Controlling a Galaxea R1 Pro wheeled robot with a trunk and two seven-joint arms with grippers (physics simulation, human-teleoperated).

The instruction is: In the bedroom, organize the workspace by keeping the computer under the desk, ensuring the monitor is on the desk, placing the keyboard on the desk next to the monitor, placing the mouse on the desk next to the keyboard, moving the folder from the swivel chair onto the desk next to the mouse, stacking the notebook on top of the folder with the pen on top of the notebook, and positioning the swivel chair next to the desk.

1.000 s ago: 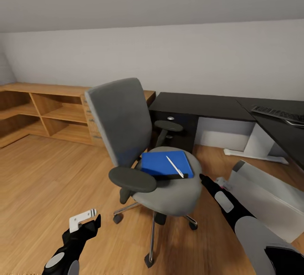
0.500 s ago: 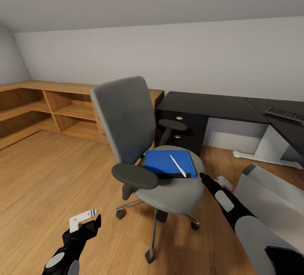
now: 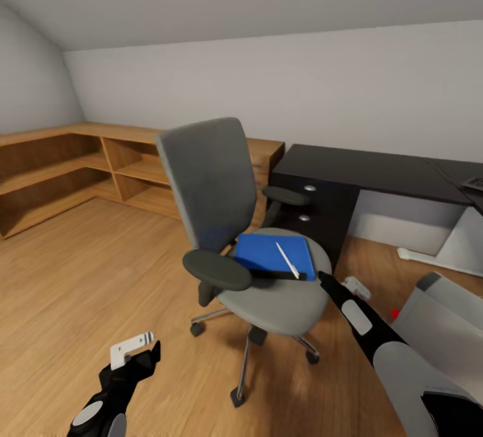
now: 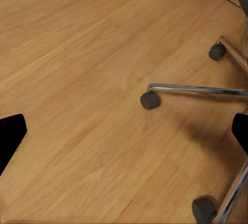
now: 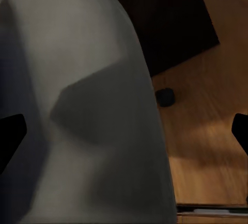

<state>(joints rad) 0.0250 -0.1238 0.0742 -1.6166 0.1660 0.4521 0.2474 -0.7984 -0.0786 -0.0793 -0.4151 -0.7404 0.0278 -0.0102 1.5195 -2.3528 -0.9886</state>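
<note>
Nearest the robot, the left gripper (image 3: 137, 350) hangs low over the wood floor (image 3: 80, 276), apart from everything; in the left wrist view its two dark fingertips (image 4: 11, 140) sit at opposite edges of the frame, so the jaws are spread wide and hold nothing. Below them lie the chrome legs and castors of the chair base (image 4: 199, 90).

The right gripper (image 3: 323, 282) reaches forward to the seat edge of the swivel chair (image 3: 268, 296), close beside the grey cushion. In the right wrist view its fingertips (image 5: 10, 133) are likewise set wide apart, released, with the grey seat (image 5: 88, 110) looming large between them. Whether a finger touches the cushion cannot be told.

On the seat lies a flat blue item (image 3: 275, 254), with the pen (image 3: 288, 260) resting diagonally on top of it. Whether folder and notebook are stacked there cannot be made out.

At the right, on the floor, the computer (image 3: 439, 333) appears tilted, its red dot (image 3: 395, 313) facing the chair.

Behind the chair stands the desk (image 3: 376, 175), its drawer unit (image 3: 315, 219) just beyond the far armrest. Further left, the low light-wood cabinet (image 3: 80, 168) runs along the wall.
</note>
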